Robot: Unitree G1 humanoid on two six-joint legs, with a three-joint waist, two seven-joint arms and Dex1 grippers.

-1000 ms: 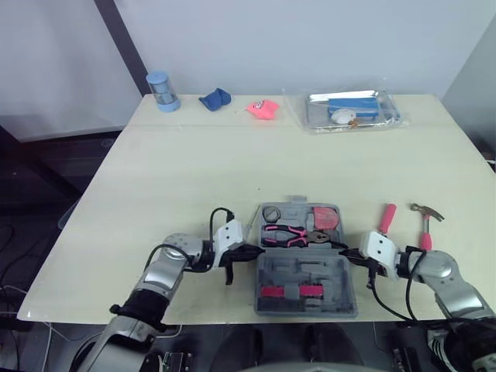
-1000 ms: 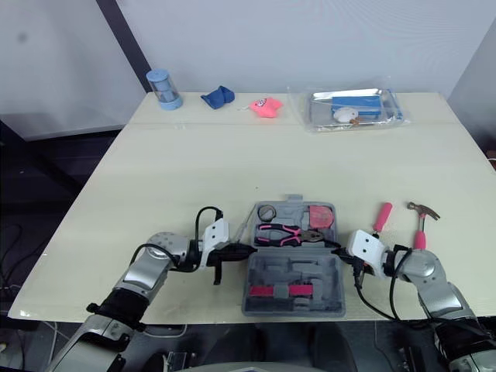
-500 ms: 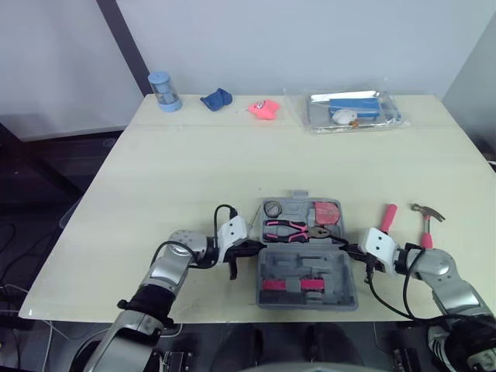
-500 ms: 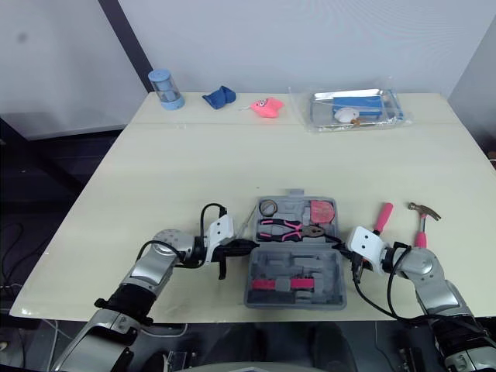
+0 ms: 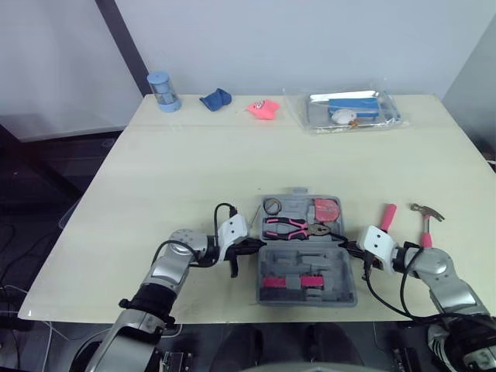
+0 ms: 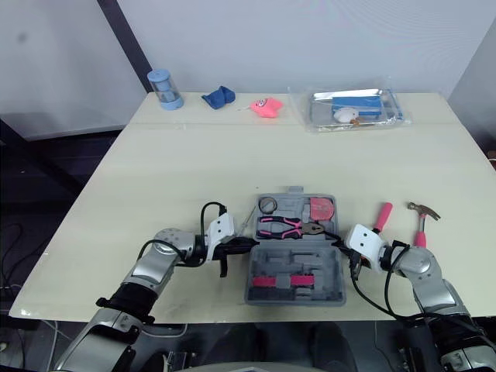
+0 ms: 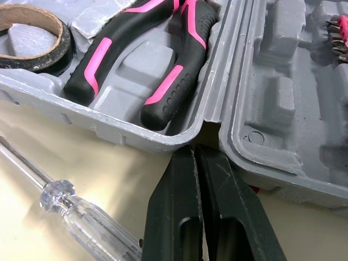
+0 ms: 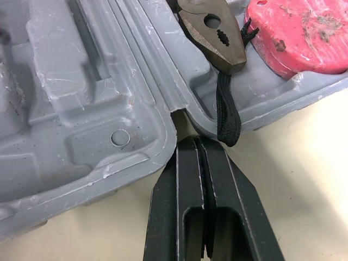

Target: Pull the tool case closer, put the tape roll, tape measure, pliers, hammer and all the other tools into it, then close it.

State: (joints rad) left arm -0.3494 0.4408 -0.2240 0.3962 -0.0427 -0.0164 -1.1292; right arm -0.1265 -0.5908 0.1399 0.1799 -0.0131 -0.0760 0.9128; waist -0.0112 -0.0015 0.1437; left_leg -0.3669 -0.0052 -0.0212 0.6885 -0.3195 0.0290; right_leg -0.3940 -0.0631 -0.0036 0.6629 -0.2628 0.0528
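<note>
1. I'm looking down on a pale cream counter (image 5: 194,178) against a plain grey wall, with dark floor off its left edge.
2. The open grey plastic tool case (image 5: 306,260) lies near the front edge, between my two arms.
3. Its far half holds a brown tape roll (image 5: 271,205), pink-and-black pliers (image 5: 291,229) and a pink tape measure (image 5: 326,209). What the pink pieces in the near half are, I cannot make out.
4. The left claw (image 7: 194,152) has its fingers pressed together, gripping nothing, tips at the case's hinge notch.
5. The right claw (image 8: 197,142) is likewise closed and empty at the opposite hinge notch, touching a black cord (image 8: 228,117) that hangs over the case's rim.
6. A clear-handled screwdriver (image 7: 81,217) lies on the counter just beside the left claw.
7. Right of the case lie a pink-handled screwdriver (image 5: 387,218) and a pink-handled hammer (image 5: 425,221); my right arm covers the hammer's handle end.
8. Along the far edge: a blue cylinder (image 5: 163,91), a blue cloth (image 5: 215,99), a small pink object (image 5: 263,109) and a clear plastic bag (image 5: 353,109).
</note>
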